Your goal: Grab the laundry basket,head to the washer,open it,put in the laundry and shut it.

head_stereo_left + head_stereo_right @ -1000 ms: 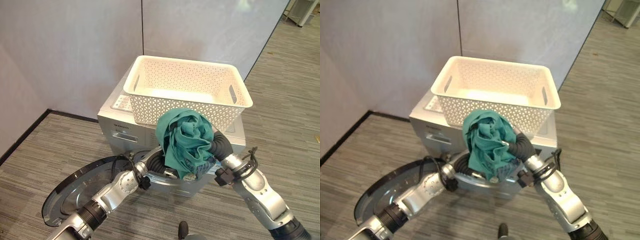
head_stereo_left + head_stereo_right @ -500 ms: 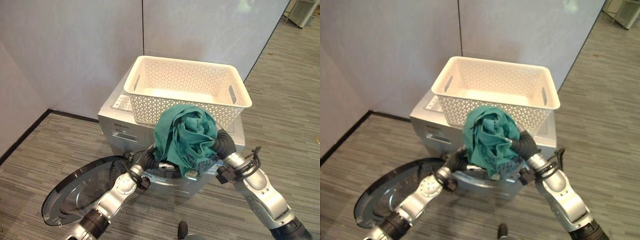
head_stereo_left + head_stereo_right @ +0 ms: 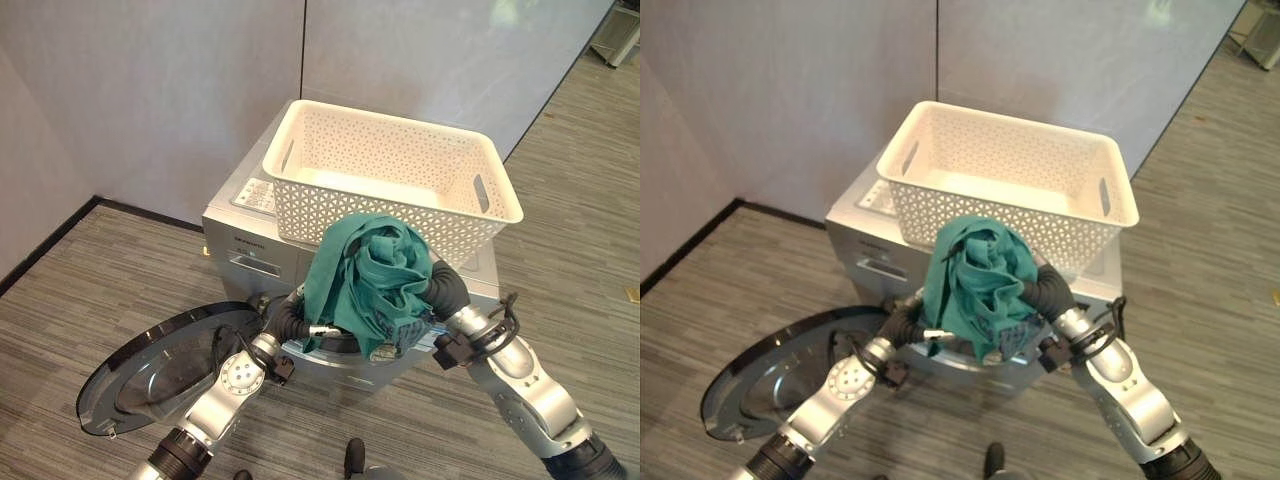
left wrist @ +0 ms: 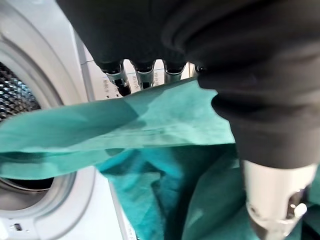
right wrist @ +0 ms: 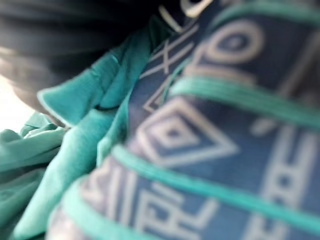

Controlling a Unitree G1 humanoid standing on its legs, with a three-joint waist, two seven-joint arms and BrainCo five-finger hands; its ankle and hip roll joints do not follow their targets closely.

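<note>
Between both hands, hanging before the washer (image 3: 250, 235) mouth: teal laundry (image 3: 370, 275), soft, light, sagging, likely needing bunching from beneath so loose folds aren't snagging on the rim. Left hand (image 4: 145, 75) pressing against the cloth, fingers spread wide open. Right hand (image 3: 440, 290) buried in fabric, fingers' curl impossible to tell. Sitting empty on top: basket (image 3: 300, 190). Lying swung open: door (image 3: 160, 370).
</note>
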